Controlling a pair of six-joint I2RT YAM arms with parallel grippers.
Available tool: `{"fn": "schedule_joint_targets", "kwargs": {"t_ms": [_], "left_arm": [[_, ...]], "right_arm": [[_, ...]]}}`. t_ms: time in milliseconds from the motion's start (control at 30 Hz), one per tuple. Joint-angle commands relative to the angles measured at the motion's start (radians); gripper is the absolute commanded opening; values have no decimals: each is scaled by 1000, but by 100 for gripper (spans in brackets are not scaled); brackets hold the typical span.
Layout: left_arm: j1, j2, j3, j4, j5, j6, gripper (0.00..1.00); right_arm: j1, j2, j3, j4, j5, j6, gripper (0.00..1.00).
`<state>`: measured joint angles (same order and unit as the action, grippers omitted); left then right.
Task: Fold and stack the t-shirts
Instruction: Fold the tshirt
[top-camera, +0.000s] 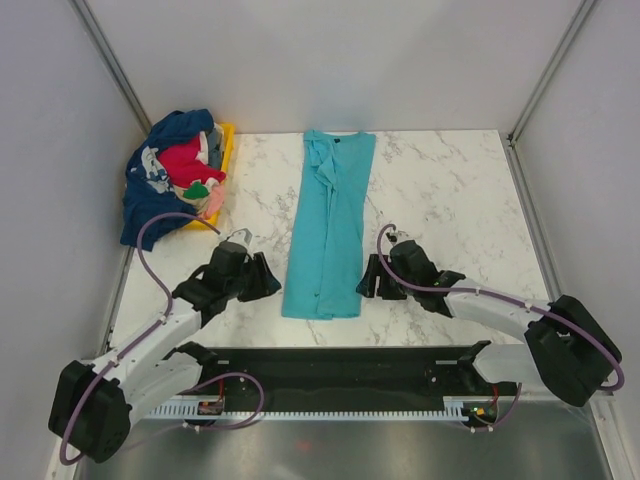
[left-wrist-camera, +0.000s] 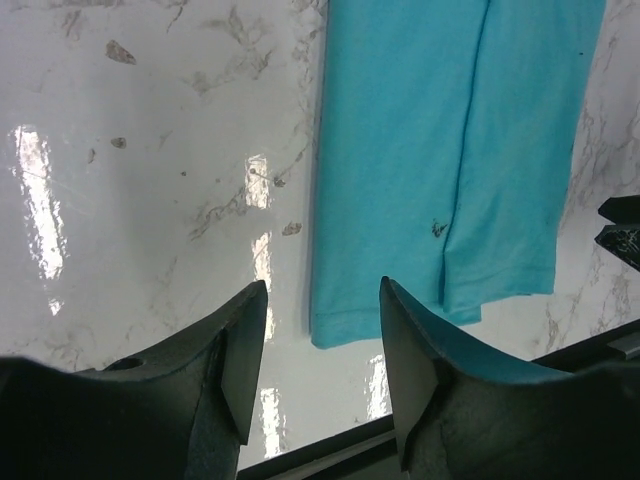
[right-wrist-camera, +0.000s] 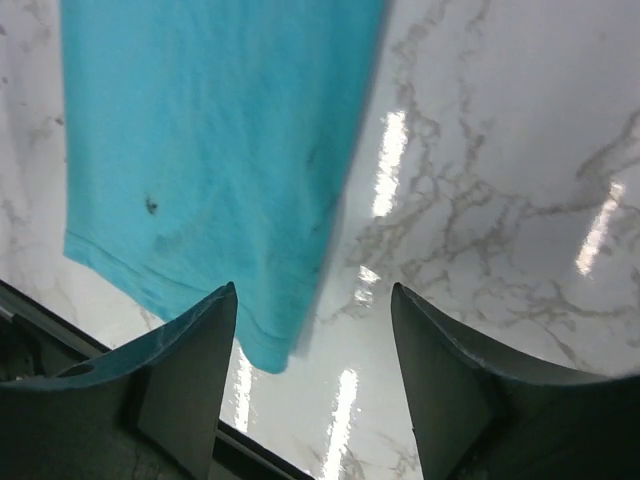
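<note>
A turquoise t-shirt (top-camera: 330, 225) lies flat on the marble table, folded lengthwise into a long strip, collar at the far end. Its near hem shows in the left wrist view (left-wrist-camera: 440, 170) and in the right wrist view (right-wrist-camera: 210, 150). My left gripper (top-camera: 268, 281) is open and empty, just left of the shirt's near-left corner. My right gripper (top-camera: 366, 280) is open and empty, just right of the near-right corner. Neither touches the cloth. A pile of other t-shirts, navy (top-camera: 150, 195) and red (top-camera: 188, 160) among them, sits at the far left.
The pile rests on a yellow tray (top-camera: 226, 150) against the left wall. White walls close in the table on three sides. A black base rail (top-camera: 340, 365) runs along the near edge, just in front of the shirt's hem.
</note>
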<state>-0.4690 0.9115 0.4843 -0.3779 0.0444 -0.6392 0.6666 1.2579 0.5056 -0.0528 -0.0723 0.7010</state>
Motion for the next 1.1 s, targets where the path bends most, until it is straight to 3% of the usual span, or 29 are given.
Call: {"fn": "schedule_joint_targets", "kwargs": {"t_ms": [0, 100, 267, 500, 700, 867, 1000, 1067], "left_arm": [[-5, 26, -39, 166, 43, -34, 57], [-7, 44, -88, 212, 60, -50, 57], [-11, 41, -151, 266, 94, -69, 57], [-25, 40, -208, 310, 169, -68, 57], [-37, 41, -217, 307, 180, -80, 57], [-57, 33, -219, 283, 192, -103, 56], [-88, 30, -231, 277, 164, -117, 51], [-95, 40, -236, 286, 157, -123, 41]], "right_arm": [[36, 11, -21, 103, -23, 63, 70], [65, 32, -44, 131, -40, 87, 67], [113, 35, -96, 142, -27, 139, 49], [154, 84, -121, 205, -27, 166, 43], [163, 115, -130, 231, -17, 172, 23], [163, 95, -111, 188, 5, 160, 13], [163, 69, -105, 148, 22, 146, 0], [163, 54, -114, 142, 22, 147, 0]]}}
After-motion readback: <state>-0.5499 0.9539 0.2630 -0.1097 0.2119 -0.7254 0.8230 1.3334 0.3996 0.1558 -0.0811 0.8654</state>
